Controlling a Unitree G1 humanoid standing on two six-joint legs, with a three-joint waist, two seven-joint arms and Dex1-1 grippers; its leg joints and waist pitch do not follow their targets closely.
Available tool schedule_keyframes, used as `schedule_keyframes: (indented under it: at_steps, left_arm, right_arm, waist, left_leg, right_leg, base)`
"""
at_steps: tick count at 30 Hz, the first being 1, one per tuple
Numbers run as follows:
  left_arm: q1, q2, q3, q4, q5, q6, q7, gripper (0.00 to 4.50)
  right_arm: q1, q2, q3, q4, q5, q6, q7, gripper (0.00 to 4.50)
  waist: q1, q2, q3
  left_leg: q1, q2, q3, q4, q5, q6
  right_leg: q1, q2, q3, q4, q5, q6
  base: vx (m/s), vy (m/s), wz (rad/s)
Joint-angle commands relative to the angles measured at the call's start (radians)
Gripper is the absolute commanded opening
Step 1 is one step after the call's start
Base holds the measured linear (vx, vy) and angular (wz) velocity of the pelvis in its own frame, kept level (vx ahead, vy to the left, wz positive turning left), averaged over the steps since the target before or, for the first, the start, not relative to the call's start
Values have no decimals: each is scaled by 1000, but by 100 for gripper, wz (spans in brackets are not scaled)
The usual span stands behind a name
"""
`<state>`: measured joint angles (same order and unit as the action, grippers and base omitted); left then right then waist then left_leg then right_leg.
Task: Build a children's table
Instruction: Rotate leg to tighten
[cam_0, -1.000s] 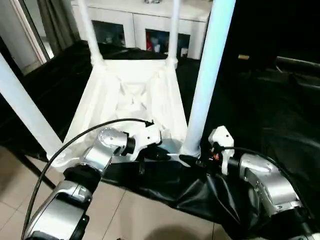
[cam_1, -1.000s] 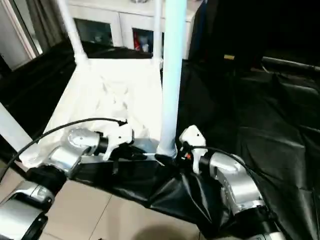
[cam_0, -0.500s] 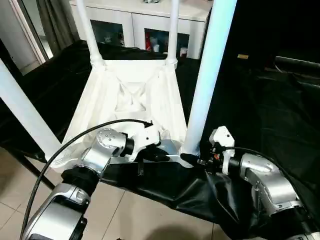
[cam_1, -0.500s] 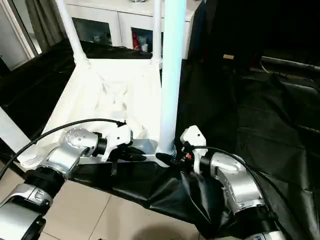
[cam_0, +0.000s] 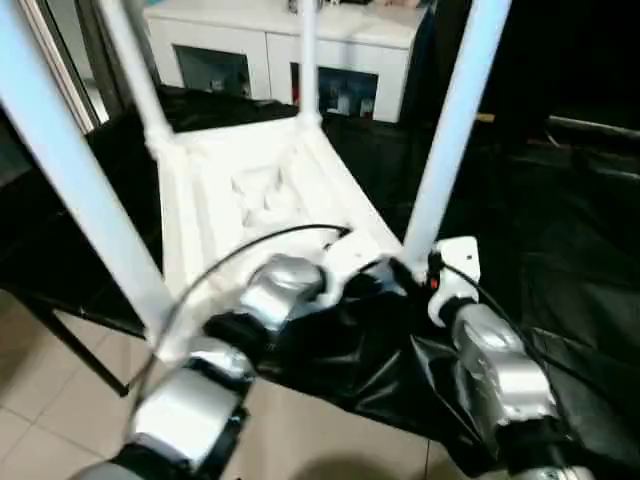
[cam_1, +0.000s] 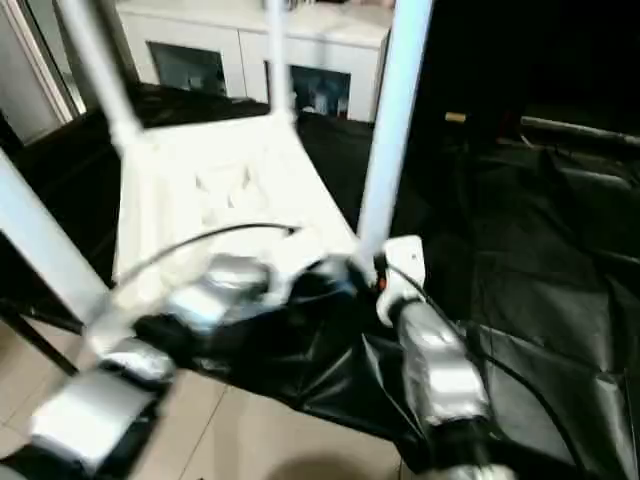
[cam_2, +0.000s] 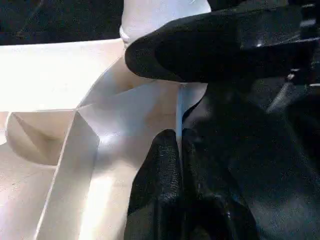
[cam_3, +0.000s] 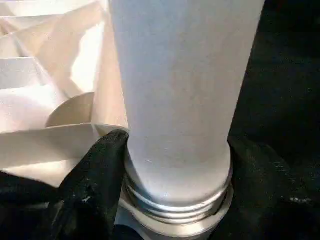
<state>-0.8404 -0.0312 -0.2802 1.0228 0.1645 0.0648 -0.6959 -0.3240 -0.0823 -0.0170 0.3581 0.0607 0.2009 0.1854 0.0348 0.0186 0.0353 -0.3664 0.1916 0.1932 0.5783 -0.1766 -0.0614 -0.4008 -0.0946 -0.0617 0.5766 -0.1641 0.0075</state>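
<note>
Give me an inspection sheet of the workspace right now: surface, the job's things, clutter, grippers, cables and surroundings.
Surface: large table draped in black sheet.
Job's things: white tabletop lying underside up, four legs standing in its corner sockets.
Clutter: nothing seen.
Grippers: right gripper clasps the near leg at its threaded base; left gripper pinches the tabletop's rim beside that socket.
Cables: black cable looping over the left forearm.
Surroundings: white cabinet with glass doors behind; tiled floor.
</note>
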Motion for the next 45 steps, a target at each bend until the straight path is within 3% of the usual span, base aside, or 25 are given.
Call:
schedule_keyframes:
  at_steps: [1,4,5,6,8,10,12,13,15,18,22,23,24,25,26,29,32,36,41,43,45]
  left_arm:
    - [-15,-28,14,21,8,-7,87,0]
    - [-17,-24,12,28,12,-21,75,0]
    - [-17,-24,12,28,12,-21,75,0]
    - [-5,5,11,15,8,-36,12,0]
    - [-4,7,11,14,7,-38,7,0]
    - [28,74,9,-16,-22,-77,-136,0]
    - [49,106,7,-38,-41,-100,-215,0]
    - [54,113,7,-43,-45,-102,-232,0]
    - [86,152,15,-85,-82,-113,-336,0]
    - [136,218,13,-166,-125,-98,-485,0]
    - [170,266,5,-230,-150,-73,-577,0]
    - [191,288,4,-270,-169,-58,-619,0]
    - [199,294,6,-285,-175,-52,-631,0]
    - [202,296,10,-291,-176,-47,-632,0]
    - [202,299,12,-291,-173,-50,-628,0]
    - [203,302,20,-293,-167,-48,-618,0]
    - [210,307,27,-316,-170,-34,-613,0]
    - [213,309,36,-338,-178,-14,-612,0]
    - [216,307,37,-338,-180,-6,-613,0]
    - [216,300,30,-324,-161,-9,-585,0]
    - [190,263,32,-262,-116,-12,-455,0]
  right_arm:
    - [3,50,80,8,-14,-2,45,272]
    - [6,50,76,0,0,-17,69,272]
    - [6,50,76,0,0,-17,69,307]
    - [20,20,71,-40,42,-48,164,307]
    - [21,18,71,-42,45,-48,169,328]
    - [37,-83,80,-104,104,-19,351,347]
    - [44,-140,102,-118,101,-16,423,356]
    - [46,-152,107,-119,99,-17,438,356]
    - [54,-207,123,-129,103,-24,515,356]
    - [60,-257,131,-137,125,-28,616,356]
    - [59,-278,138,-138,143,-23,688,356]
    - [57,-292,161,-135,145,-17,730,356]
    - [57,-298,174,-134,142,-16,747,356]
    - [55,-302,184,-129,135,-16,755,356]
    - [53,-303,193,-120,125,-18,755,356]
    - [45,-300,202,-105,117,-23,752,356]
    - [39,-291,193,-96,125,-22,763,320]
    - [34,-286,187,-95,151,-23,776,285]
    - [51,-290,197,-106,155,-20,799,275]
    - [59,-285,195,-106,147,-21,780,274]
    - [67,-254,188,-68,91,-34,660,273]
  waist:
    - [-1,-19,-53]
    - [0,-18,-54]
    - [0,-18,-53]
    - [0,-25,-52]
    - [2,-21,-52]
    - [6,-27,-52]
    - [9,-29,-50]
    - [5,-29,-49]
    - [4,-27,-50]
    - [3,-30,-49]
    - [6,-24,-52]
    - [7,-28,-53]
    - [7,-25,-52]
    - [5,-31,-51]
    - [7,-28,-50]
    - [7,-32,-49]
    - [7,-33,-48]
    - [5,-32,-51]
    - [6,-29,-51]
    - [6,-29,-51]
    - [6,-29,-50]
  left_leg:
    - [5,22,-15,-66,-266,59]
    - [5,24,-15,-67,-261,68]
    - [4,25,-15,-68,-265,69]
    - [5,25,-15,-67,-276,72]
    - [5,26,-15,-68,-276,77]
    - [2,26,-15,-67,-269,89]
    - [-3,28,-16,-68,-261,105]
    - [-9,28,-18,-70,-260,102]
    - [-4,30,-19,-70,-256,90]
    - [-1,34,-16,-69,-251,94]
    - [4,39,-13,-68,-237,96]
    - [2,39,-14,-68,-230,94]
    - [2,41,-13,-69,-228,95]
    - [1,40,-13,-70,-230,95]
    - [5,39,-12,-69,-239,90]
    - [5,38,-12,-69,-245,78]
    - [4,38,-12,-69,-243,74]
    - [4,38,-12,-68,-228,78]
    - [4,37,-11,-66,-217,84]
    - [4,37,-11,-66,-221,82]
    - [5,37,-10,-66,-220,79]
  right_leg:
    - [39,-45,30,-88,-389,-146]
    - [40,-45,29,-86,-366,-157]
    - [40,-45,29,-86,-368,-159]
    - [40,-46,28,-88,-382,-156]
    - [39,-47,29,-88,-387,-155]
    - [45,-49,28,-86,-383,-155]
    - [48,-48,29,-83,-367,-157]
    - [51,-50,26,-82,-390,-149]
    - [47,-52,27,-85,-409,-150]
    - [43,-50,31,-78,-361,-188]
    - [41,-50,34,-67,-289,-225]
    - [45,-50,33,-63,-275,-229]
    - [44,-50,33,-60,-263,-234]
    - [44,-49,33,-61,-267,-232]
    - [41,-50,33,-63,-288,-228]
    - [41,-52,35,-66,-318,-214]
    - [41,-52,36,-67,-333,-205]
    - [42,-51,36,-63,-298,-213]
    - [43,-49,35,-61,-270,-223]
    - [43,-49,35,-61,-272,-224]
    - [42,-48,35,-62,-276,-223]
  base:
    - [0,0,0]
    - [0,0,0]
    - [0,0,0]
    - [0,0,0]
    - [0,0,0]
    - [0,0,0]
    - [0,0,0]
    - [0,0,0]
    - [0,0,0]
    - [0,0,0]
    - [0,0,0]
    - [0,0,0]
    - [0,0,0]
    - [0,0,0]
    - [0,0,0]
    - [0,0,0]
    - [0,0,0]
    - [0,0,0]
    - [0,0,0]
    - [0,0,0]
    - [0,0,0]
